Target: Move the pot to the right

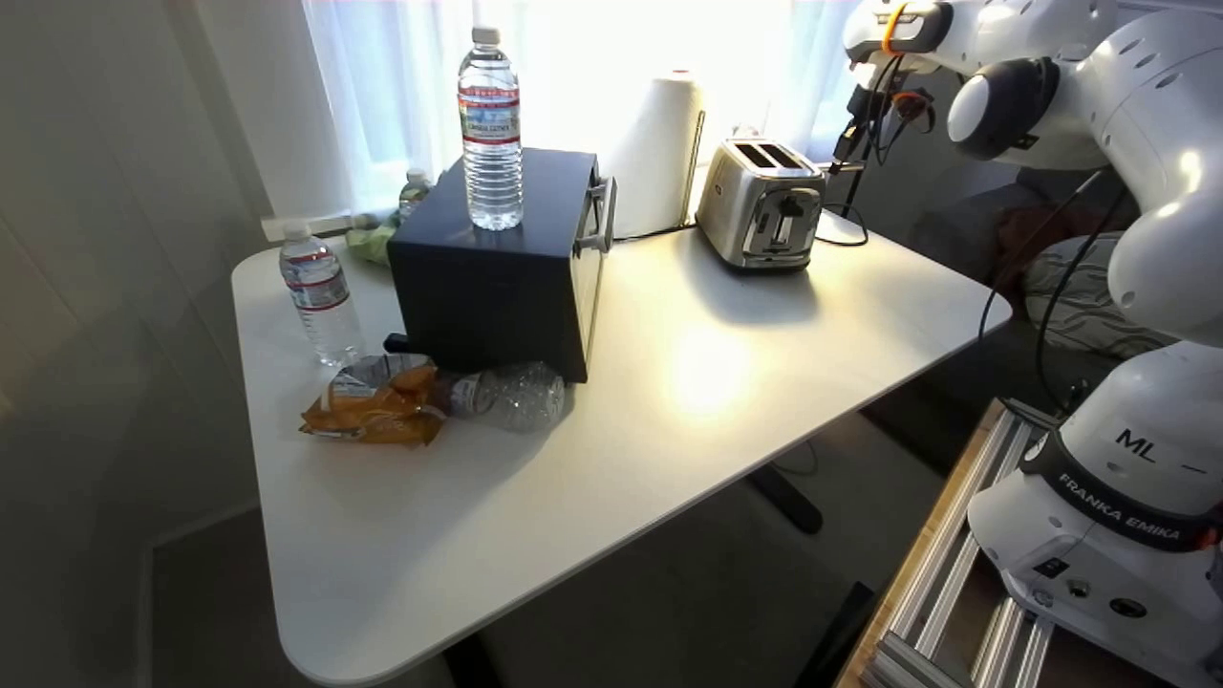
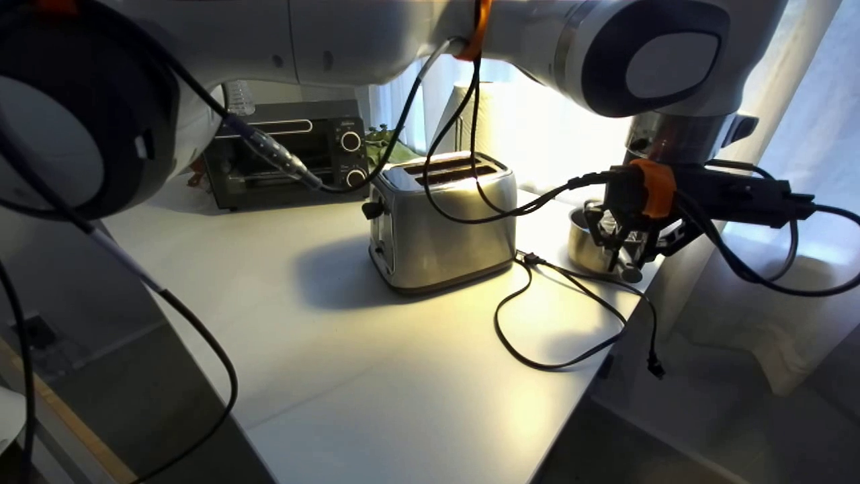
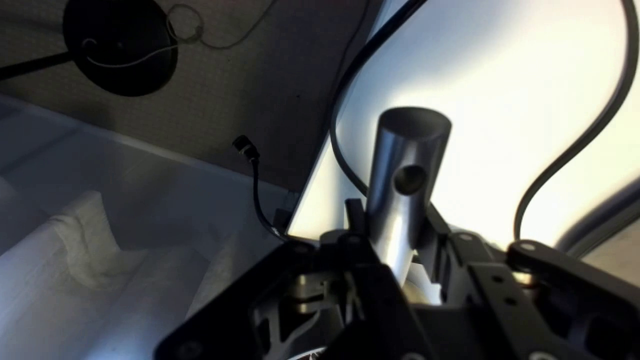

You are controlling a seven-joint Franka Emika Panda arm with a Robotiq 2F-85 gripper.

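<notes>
Pretty sure this is the grasp step: the hand [image 3: 395, 215] is pinching the handle [image 3: 407, 150] of the pot [image 2: 583, 247], which sits by the worktop [image 2: 403, 376] edge near the toaster [image 2: 450, 235]. Next probably wants a gentle lift, then rightward without snagging that black cord [image 2: 551, 368].

White worktop [image 1: 459, 564]: black oven [image 1: 478, 306] and orange bag [image 1: 377, 411] toward one short edge, toaster [image 2: 450, 232] and pot [image 2: 586, 250] nearer the other.

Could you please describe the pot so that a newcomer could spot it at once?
On the white table, find the toaster; in an exterior view, the pot is to its right. Unlike the boxy toaster, it is low and round, with its handle in the gripper.
</notes>
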